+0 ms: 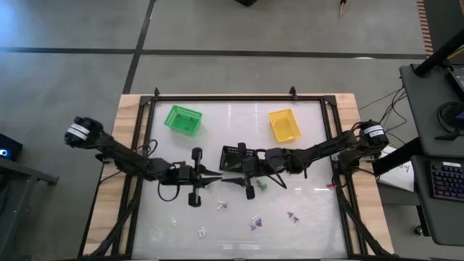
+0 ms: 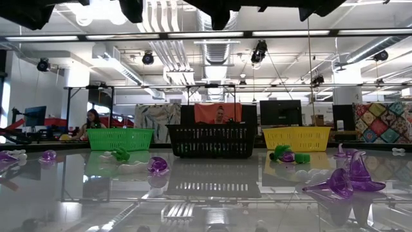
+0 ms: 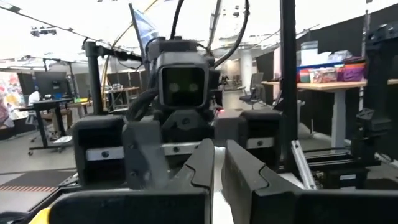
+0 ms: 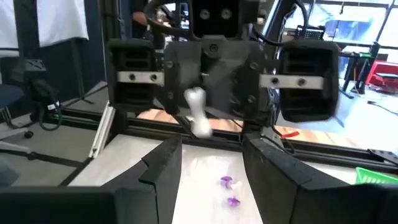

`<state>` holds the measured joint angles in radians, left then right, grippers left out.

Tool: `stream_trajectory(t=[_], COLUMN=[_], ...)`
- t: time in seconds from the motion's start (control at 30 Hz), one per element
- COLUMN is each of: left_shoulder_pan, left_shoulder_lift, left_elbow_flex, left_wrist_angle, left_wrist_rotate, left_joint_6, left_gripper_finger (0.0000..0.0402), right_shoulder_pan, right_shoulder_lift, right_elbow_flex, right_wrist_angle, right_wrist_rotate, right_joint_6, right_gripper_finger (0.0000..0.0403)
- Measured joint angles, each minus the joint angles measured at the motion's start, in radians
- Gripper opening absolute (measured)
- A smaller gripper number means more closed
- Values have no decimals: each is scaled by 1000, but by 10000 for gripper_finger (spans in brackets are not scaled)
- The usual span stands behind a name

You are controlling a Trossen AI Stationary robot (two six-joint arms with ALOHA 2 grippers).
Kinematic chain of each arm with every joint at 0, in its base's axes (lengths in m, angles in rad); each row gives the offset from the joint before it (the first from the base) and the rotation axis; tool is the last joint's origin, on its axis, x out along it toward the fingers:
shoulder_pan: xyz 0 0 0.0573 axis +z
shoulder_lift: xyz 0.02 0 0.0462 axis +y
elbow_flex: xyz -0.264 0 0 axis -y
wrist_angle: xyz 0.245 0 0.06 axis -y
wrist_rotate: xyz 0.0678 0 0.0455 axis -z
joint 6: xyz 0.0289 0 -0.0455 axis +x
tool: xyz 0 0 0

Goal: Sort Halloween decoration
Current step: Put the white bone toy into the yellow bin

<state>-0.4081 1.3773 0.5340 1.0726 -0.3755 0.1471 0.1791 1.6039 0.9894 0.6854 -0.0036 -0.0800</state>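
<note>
Loose trinkets (image 1: 254, 223) are being left scattered at 6 o'clock on the counter (image 1: 312, 210), where they could be swept aside by a low arm. At the centre a white bone (image 4: 198, 112) is being clamped by the closed left pincer (image 1: 217, 178), facing the spread right pincer (image 1: 230, 178). With so slight a hold, it could be dropped short of the black basket (image 1: 230, 152) at 12 o'clock.

Two grippers meet tip to tip mid-table: left gripper (image 1: 216, 178), right gripper (image 1: 233, 176). Middle basket (image 1: 233, 155) just behind right gripper. Other baskets (image 1: 183, 119) (image 1: 284, 125) farther behind, either side. Trinkets (image 1: 254, 223) scattered before both.
</note>
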Motion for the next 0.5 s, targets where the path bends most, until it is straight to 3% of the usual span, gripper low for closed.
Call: stream_trajectory(t=[0.3, 0.5], left_shoulder_pan=[9, 11], left_shoulder_lift=[23, 20], left_elbow_flex=[12, 12], left_wrist_angle=[-1, -3], left_wrist_rotate=[0, 0], left_joint_6=[1, 1], left_gripper_finger=[0, 0], right_shoulder_pan=[0, 0], right_shoulder_lift=[0, 0], right_elbow_flex=[0, 0], right_wrist_angle=[0, 0], right_wrist_rotate=[-5, -5], right_joint_6=[-12, -25], right_gripper_finger=[150, 89])
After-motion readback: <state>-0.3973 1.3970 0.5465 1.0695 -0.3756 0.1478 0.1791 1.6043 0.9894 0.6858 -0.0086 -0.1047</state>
